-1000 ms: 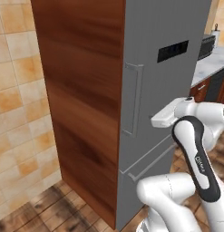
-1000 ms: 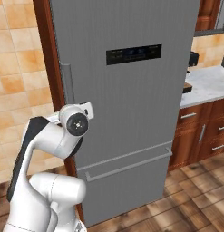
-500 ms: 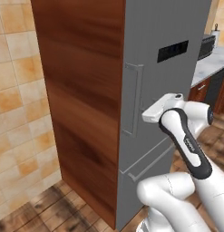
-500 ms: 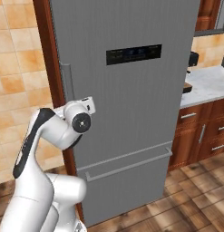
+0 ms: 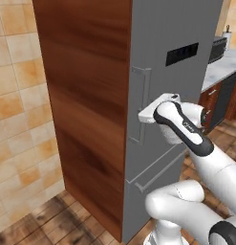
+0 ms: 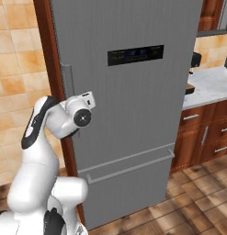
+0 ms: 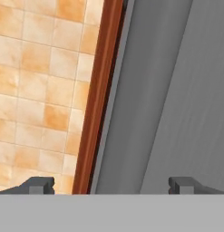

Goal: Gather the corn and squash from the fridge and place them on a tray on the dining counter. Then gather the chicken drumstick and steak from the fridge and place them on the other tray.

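The tall grey fridge point(image 6: 133, 114) stands closed, so the corn, squash, chicken drumstick and steak are hidden behind its door. The trays and the dining counter are out of view. My gripper point(image 7: 111, 185) is open, its two dark fingertips point(image 7: 41, 183) spread wide with nothing between them. It points at the upper door's vertical handle point(image 5: 141, 103) near the door's left edge. In the hand view that grey handle bar point(image 7: 136, 104) runs close in front of the jaws. The white hand point(image 5: 155, 107) sits right at the handle's lower part.
A wooden side panel point(image 5: 86, 105) covers the fridge's left side, with tiled wall point(image 5: 19, 95) beyond it. A lower drawer with a horizontal handle point(image 6: 128, 165) sits below the upper door. A counter with wooden cabinets point(image 6: 207, 124) adjoins the fridge on the right.
My hand has swung left and up across the fridge door to the vertical handle. The jaws stayed open and the door stayed shut.
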Available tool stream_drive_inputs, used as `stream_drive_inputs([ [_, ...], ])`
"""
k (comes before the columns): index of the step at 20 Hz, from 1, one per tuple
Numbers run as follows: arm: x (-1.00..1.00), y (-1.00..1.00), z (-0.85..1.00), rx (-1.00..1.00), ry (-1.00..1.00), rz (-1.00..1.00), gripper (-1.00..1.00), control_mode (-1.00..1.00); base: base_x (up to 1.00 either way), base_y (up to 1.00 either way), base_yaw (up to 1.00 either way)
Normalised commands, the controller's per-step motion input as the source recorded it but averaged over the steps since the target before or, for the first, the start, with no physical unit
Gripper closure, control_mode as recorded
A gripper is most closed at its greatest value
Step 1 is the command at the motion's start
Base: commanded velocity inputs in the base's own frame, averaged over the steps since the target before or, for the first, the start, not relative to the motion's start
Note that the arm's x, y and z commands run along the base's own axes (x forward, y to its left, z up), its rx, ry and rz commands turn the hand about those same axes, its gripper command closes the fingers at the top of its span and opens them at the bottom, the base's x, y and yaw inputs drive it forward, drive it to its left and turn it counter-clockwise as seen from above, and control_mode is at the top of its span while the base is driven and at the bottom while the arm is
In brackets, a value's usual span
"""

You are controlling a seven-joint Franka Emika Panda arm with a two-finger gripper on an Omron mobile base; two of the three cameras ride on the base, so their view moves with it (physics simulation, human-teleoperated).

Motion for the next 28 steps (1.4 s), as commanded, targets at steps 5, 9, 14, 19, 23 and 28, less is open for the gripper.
stream_drive_inputs([
  [5,0.47,0.35,0.00,0.00,-0.02,0.00,1.00,-1.00,0.00,0.00,0.00],
  [9,0.09,0.10,0.00,0.00,0.03,-0.01,1.00,-1.00,0.00,0.00,0.00],
  [14,-0.50,-0.48,0.00,0.05,0.01,-0.15,1.00,-1.00,0.00,0.00,0.00],
  [19,-0.93,-0.85,0.03,0.11,0.06,-0.15,1.00,-1.00,0.00,0.00,0.00],
  [23,-0.86,-1.00,0.22,0.14,0.13,-0.09,1.00,-1.00,0.00,0.00,0.00],
  [28,-0.66,-0.99,0.38,0.12,0.18,-0.05,-1.00,-1.00,0.00,0.00,0.00],
])
